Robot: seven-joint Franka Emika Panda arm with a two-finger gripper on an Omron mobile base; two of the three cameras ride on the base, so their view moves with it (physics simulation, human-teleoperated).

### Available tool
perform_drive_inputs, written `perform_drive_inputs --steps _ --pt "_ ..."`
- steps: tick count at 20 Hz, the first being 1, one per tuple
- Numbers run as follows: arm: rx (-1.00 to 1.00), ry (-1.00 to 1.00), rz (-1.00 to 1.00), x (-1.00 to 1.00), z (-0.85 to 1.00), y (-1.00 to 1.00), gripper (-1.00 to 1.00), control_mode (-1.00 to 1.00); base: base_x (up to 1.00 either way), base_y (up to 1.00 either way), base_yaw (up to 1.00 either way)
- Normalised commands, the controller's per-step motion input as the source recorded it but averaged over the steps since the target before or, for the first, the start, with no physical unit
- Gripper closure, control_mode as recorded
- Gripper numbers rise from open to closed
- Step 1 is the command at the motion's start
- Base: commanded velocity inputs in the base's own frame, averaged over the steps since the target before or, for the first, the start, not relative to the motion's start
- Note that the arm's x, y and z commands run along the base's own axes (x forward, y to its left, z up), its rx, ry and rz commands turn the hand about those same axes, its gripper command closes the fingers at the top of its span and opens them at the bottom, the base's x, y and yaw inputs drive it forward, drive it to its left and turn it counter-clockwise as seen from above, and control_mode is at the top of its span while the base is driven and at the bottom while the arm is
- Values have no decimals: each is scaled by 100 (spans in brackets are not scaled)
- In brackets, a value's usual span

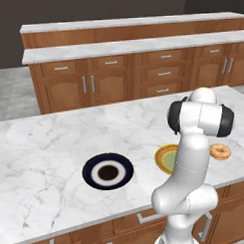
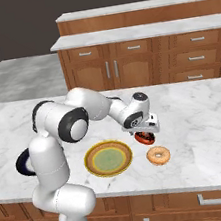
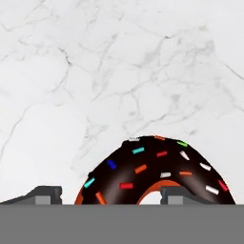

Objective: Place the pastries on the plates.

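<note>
Straddling the chocolate doughnut (image 3: 155, 174) at centre frame, the fingers (image 3: 183, 194) stand apart around its ring, not visibly clamped. Bare marble bench (image 2: 204, 113) spreads rightward; the glazed doughnut (image 2: 158, 155) and yellow plate (image 2: 108, 159) sit near the front edge.

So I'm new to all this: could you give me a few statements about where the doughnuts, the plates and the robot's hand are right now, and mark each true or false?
1. The chocolate doughnut lies on the marble counter, directly under the hand. True.
2. The orange glazed doughnut sits on the yellow plate. False: it lies on the counter beside that plate.
3. The navy plate has nothing on it. True.
4. The two plates are stacked. False: they lie apart on the counter.
5. The chocolate doughnut carries coloured sprinkles. True, as the hand view shows.
</note>
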Motion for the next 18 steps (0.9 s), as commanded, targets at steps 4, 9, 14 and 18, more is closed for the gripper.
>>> perform_drive_inputs --steps 4,9,14,18 --pt "0 0 0 -40 -47 2 -100 -100 0 0 0" --pt "0 0 0 -45 -61 15 -100 -100 0 0 0" --pt "0 0 0 -28 -58 18 -100 -100 0 0 0" --pt "0 0 0 0 -56 13 100 -100 0 0 0"
